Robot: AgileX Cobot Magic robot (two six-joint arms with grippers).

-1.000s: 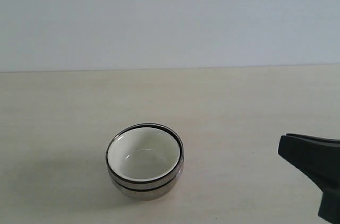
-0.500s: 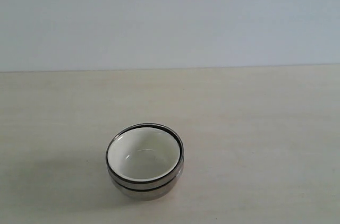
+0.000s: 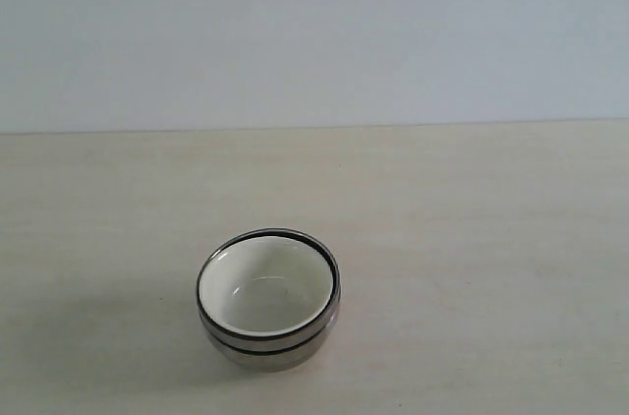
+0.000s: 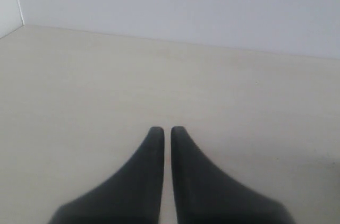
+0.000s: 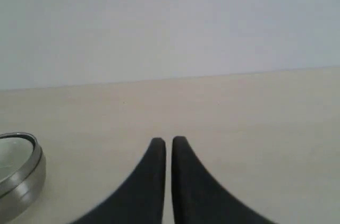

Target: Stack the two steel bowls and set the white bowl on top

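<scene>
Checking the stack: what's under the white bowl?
The white bowl sits inside the steel bowls; only their rims and shiny outer wall show. Their insides are covered.

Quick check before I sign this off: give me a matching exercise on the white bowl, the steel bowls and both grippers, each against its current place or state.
Things:
1. white bowl
2. steel bowls
3. left gripper
4. right gripper

States:
A. shut, steel bowls at the left edge of its wrist view
B. nested on top, opening up
C. shut, mostly bare table in its wrist view, a bit of the bowls at the right edge
D. underneath, holding the other bowl

Pairs: 1-B, 2-D, 3-C, 4-A.
</scene>
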